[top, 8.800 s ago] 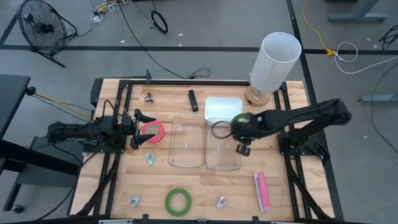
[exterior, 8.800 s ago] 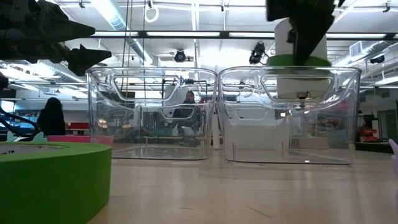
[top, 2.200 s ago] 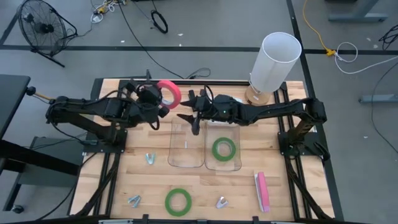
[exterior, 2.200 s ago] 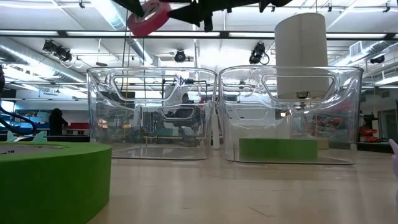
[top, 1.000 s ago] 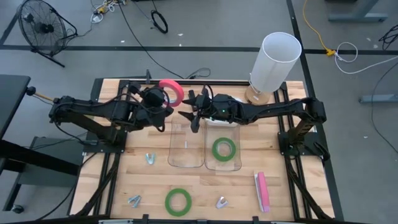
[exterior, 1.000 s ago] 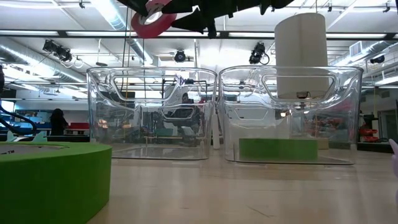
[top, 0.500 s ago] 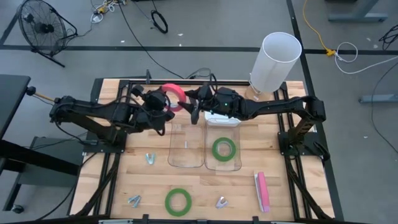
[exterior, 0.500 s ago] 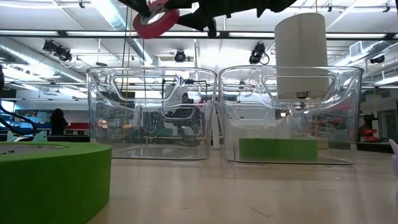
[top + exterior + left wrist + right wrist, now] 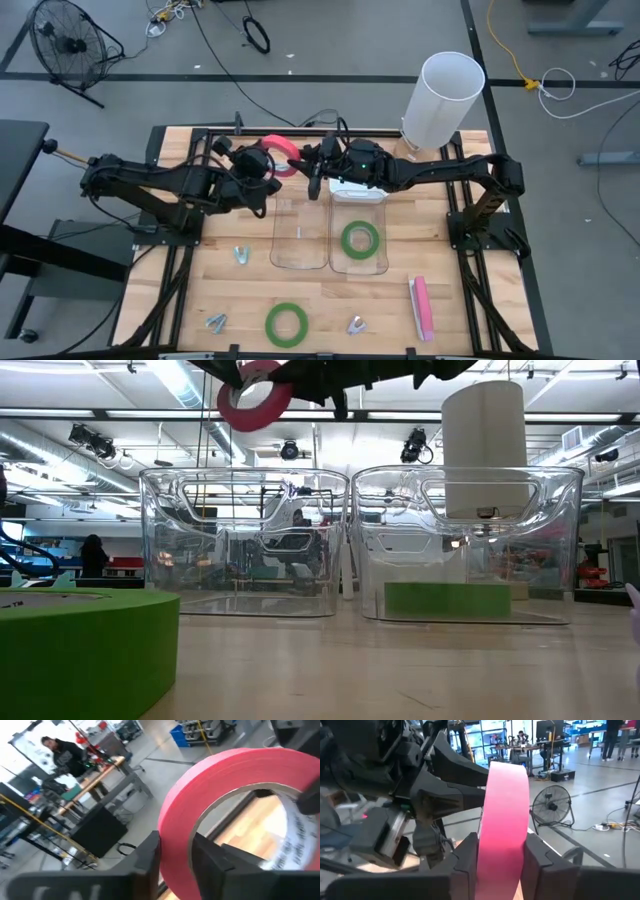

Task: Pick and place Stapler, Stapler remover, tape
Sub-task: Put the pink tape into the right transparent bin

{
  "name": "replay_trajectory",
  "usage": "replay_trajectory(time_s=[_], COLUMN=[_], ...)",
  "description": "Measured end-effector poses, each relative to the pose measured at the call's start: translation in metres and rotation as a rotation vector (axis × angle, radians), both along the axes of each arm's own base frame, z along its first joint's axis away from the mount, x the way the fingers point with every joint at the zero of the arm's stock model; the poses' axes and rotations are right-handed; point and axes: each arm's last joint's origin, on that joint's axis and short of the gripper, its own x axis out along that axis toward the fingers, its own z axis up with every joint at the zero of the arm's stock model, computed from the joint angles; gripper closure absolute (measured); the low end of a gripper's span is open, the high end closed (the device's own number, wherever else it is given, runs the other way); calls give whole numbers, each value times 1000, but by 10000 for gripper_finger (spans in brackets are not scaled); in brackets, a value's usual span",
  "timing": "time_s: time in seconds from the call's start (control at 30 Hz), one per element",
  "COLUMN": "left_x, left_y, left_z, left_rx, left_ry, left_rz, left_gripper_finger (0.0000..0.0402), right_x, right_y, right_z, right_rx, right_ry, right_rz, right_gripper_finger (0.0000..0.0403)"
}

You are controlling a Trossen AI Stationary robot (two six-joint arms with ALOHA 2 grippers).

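Red-pink tape (image 9: 279,152) aloft above table's far edge, both arms' jaws clamping its rim.

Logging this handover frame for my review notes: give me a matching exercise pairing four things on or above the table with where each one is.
Things:
1. red-pink tape roll
2. green tape roll
3. second green tape roll
4. pink stapler

Places:
A. flat on the table near its front edge, left of centre
B. inside the right clear bin
C. in the air between the left end effector and the right end effector, both gripping it
D. on the table by the front right corner

Pairs: 1-C, 2-B, 3-A, 4-D
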Motion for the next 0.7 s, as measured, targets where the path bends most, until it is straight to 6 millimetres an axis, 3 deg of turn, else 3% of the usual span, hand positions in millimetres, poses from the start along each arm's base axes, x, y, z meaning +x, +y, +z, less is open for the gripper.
replay_trajectory(time_s=[0.13, 0.27, 0.37, 0.7], left_x=[1, -1, -5, -11], left_y=[-1, -2, -2, -4], left_z=[-1, -2, 0, -2], left_rx=[-28, -18, 5, 9], left_ry=[9, 32, 37, 89], left_rz=[-33, -35, -18, -29], left_gripper_finger=[222, 187, 181, 211], right_x=[-2, -15, -30, -105], right_y=[0, 2, 6, 42], right_z=[-5, -2, -4, 19], right_rx=[-14, -13, 9, 152], right_ry=[82, 192, 339, 666], right_rz=[19, 15, 25, 73], right_gripper_finger=[317, 317, 317, 317])
